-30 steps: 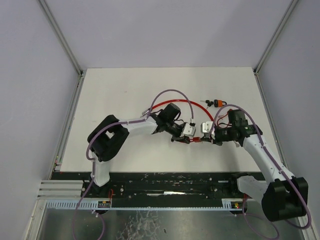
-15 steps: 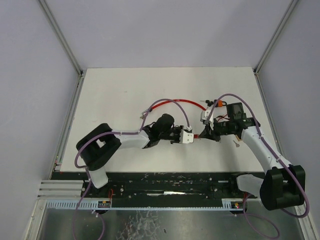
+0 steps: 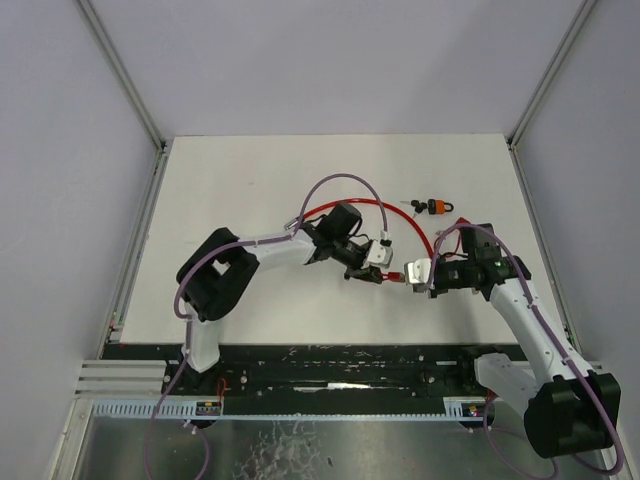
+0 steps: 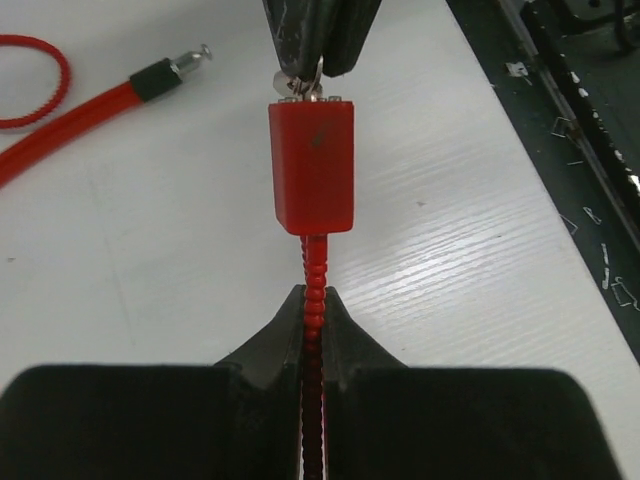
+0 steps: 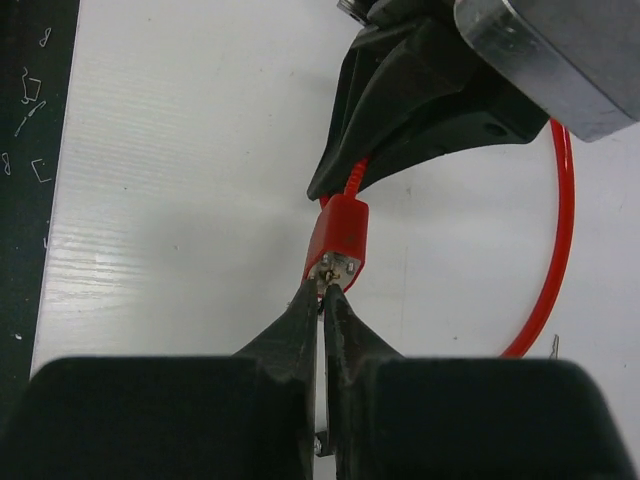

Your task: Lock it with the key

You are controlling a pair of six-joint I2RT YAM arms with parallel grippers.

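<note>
While the left gripper (image 4: 313, 303) pinched the red cable (image 4: 314, 255) just behind the lock body (image 4: 312, 165), bracing it vs. twist, the right gripper (image 5: 322, 292) nipped the key (image 4: 300, 82) at the body's end face, approx. mid-table (image 3: 250, 180), ready for turning.

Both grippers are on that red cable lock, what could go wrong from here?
The right gripper pinches the small metal key at the red plastic lock block by its fingertips only; twisting could slip it. The left gripper holds just the ribbed red cable, so the block may swivel.
</note>
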